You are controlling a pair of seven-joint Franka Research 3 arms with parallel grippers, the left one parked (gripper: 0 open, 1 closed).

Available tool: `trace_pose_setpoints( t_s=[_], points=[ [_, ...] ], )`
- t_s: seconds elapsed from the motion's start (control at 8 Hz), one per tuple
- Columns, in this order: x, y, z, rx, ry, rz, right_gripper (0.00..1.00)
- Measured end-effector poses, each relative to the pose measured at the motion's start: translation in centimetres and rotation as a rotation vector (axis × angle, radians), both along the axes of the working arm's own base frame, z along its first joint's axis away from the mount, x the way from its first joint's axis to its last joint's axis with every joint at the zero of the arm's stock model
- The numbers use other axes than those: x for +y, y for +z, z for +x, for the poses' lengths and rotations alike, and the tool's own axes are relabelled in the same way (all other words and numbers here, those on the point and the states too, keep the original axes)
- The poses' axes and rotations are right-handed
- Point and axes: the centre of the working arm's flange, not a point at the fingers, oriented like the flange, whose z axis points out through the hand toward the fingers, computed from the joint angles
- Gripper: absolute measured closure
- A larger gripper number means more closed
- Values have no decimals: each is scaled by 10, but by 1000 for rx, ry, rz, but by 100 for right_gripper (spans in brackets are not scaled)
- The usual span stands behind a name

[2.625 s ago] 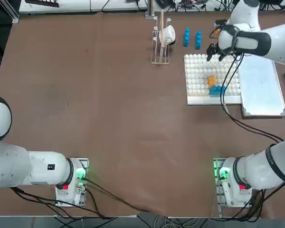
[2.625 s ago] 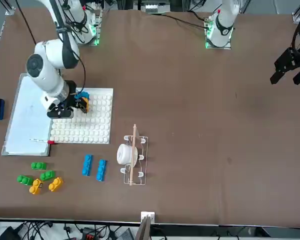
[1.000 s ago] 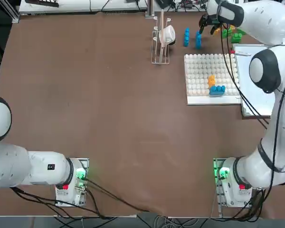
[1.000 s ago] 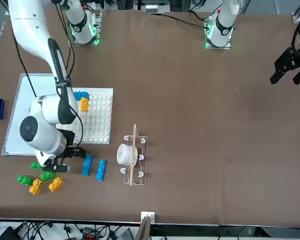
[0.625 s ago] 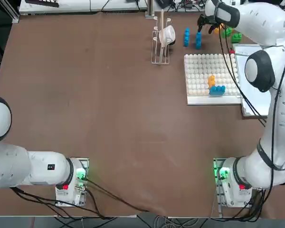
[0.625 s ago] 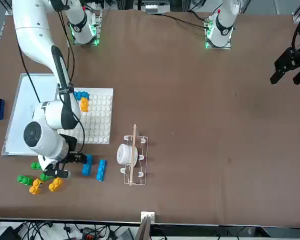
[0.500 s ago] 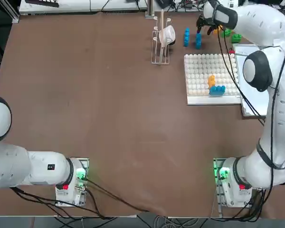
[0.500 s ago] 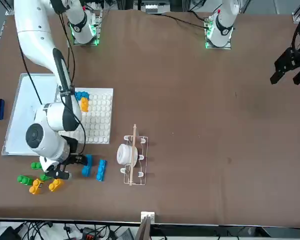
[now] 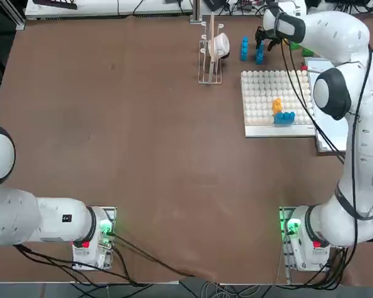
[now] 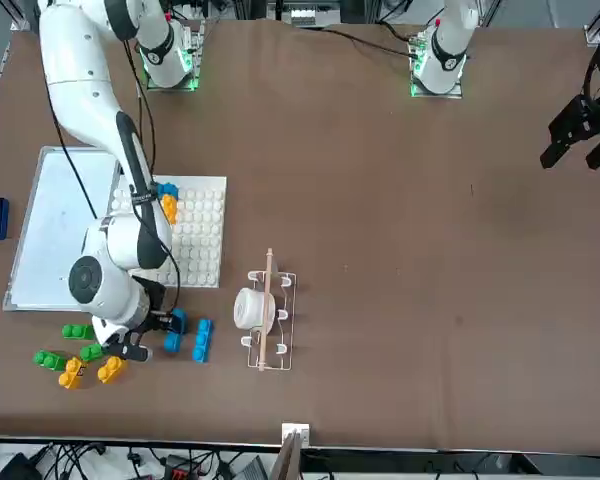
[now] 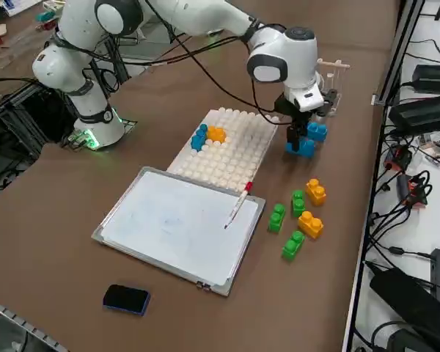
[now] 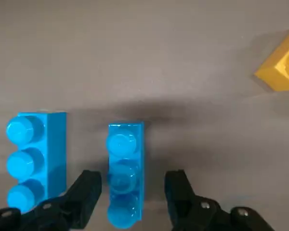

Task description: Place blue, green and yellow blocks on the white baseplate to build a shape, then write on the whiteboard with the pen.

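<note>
The right claw (image 12: pixel 132 192) hangs low over the far edge of the worktop (image 9: pixel 143 124), its two fingers (image 12: pixel 86 190) spread open and straddling a loose three-stud blue brick (image 12: pixel 123 173) without touching its sides, so nothing is gripped yet. A second blue brick (image 12: pixel 33 159) lies just beside it, parallel, outside one finger. The white baseplate (image 9: pixel 261 93) sits near, already bearing a blue brick (image 9: pixel 285 117) and an orange one (image 9: pixel 276 105) touching each other. Green and yellow bricks (image 11: pixel 301 216) lie scattered on the worktop beyond the whiteboard (image 11: pixel 180 224), across whose corner the pen (image 11: pixel 237 204) rests. The brick looks light, rigid and glossy, so likely to slip or skid if pinched off-centre; squeezing its long flat sides about the middle stud seems the safest hold, staying clear of its neighbour.
</note>
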Motion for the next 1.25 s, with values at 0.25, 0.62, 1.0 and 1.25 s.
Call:
trace_pose_setpoints(
  t_s=[0.25, 0.62, 1.0, 1.25],
  points=[
    [0, -1, 0, 0, -5, 5, 25],
    [2, -4, 1, -13, -29, 15, 32],
    [6, -12, 2, -23, -48, 18, 32],
    [8, -16, 2, -19, -64, 19, 32]
  ],
)
